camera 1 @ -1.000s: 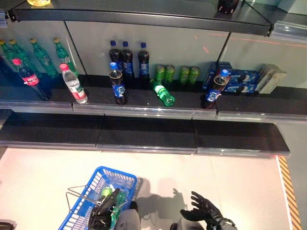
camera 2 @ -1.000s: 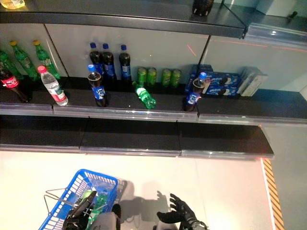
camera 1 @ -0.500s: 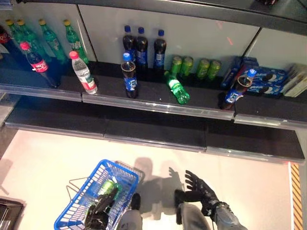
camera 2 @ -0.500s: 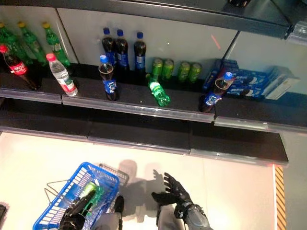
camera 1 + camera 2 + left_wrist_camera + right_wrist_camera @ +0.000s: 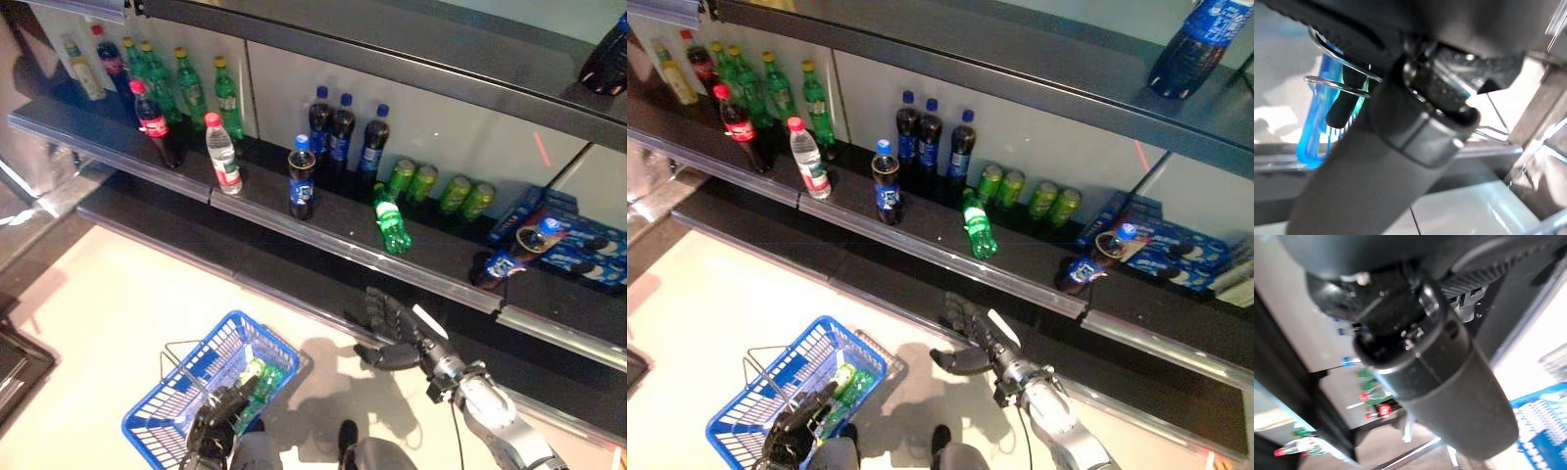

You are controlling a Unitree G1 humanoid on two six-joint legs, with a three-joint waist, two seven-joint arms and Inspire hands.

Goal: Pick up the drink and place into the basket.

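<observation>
Reaching toward the shelf, we had our right hand (image 5: pixel 390 328) spread wide and empty, below the green plastic bottle lying on its side (image 5: pixel 392 224) on the dark shelf (image 5: pixel 333 242). We judged that fallen drink the likely target; closing round its middle, not the cap, should work best. Our left hand (image 5: pixel 217 428) gripped the wire handle of the blue plastic basket (image 5: pixel 167 431), which already held a green bottle (image 5: pixel 844 383). Both wrist views showed little of either hand's fingers.
</observation>
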